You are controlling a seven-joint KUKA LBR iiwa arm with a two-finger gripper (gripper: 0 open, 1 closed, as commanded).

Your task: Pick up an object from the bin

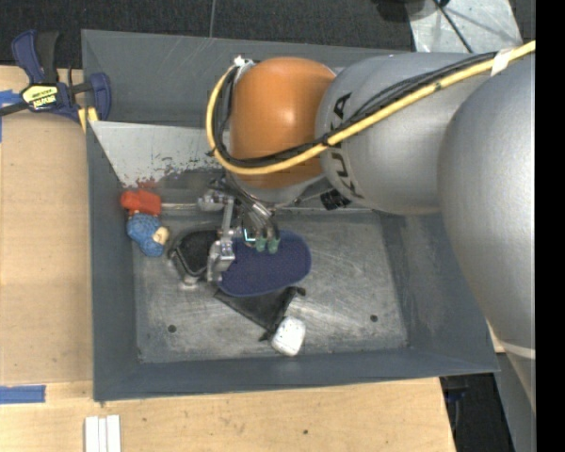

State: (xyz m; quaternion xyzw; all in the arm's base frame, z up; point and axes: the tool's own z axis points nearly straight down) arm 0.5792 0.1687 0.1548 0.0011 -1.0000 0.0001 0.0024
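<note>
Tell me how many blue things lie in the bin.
2. A dark blue oval thing in the middle, beside the gripper; a small light blue toy at the left. The arm may hide more.

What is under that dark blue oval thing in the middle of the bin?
A black flat piece pokes out below the dark blue oval thing, ending at a small white thing. How far it runs underneath is covered. The gripper hides its left edge.

We see a robotics lab's test rig: a big grey arm (395, 149) marked KUKA, with an orange wrist cover (278, 111) and a yellow cable (433, 90), bent over a grey metal bin (113, 281).
</note>
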